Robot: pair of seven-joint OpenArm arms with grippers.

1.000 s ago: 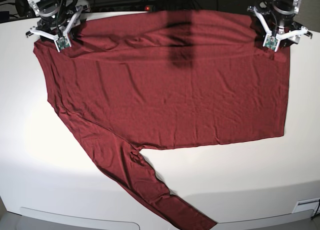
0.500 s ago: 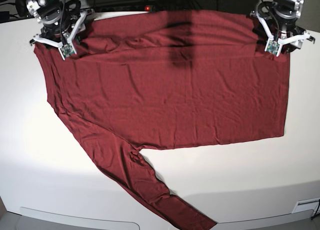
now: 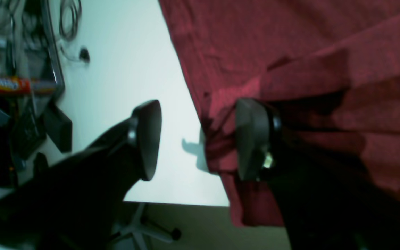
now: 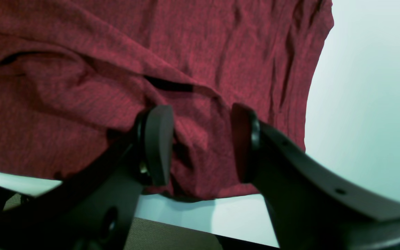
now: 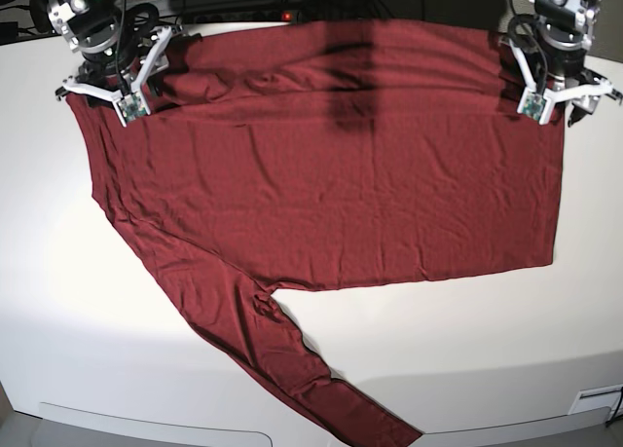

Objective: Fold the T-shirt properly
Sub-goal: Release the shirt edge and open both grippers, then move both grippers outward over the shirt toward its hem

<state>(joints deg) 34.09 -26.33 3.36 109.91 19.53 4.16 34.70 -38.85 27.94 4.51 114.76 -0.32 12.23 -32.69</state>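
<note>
The left hand (image 5: 553, 89) stands at the shirt's far corner at about 1 o'clock on the tabletop (image 5: 58, 272), its jaws apart, one finger (image 3: 252, 139) above the cloth and the other over bare tabletop. The right hand (image 5: 109, 77) stands at 11 o'clock, jaws apart, straddling a puckered edge. The T-shirt (image 5: 331, 174) lies flat, its long axis running from 9 to 3 o'clock, one sleeve trailing toward 6 o'clock. Both hands are equally near; the fold likely goes toward 6 o'clock.
</note>
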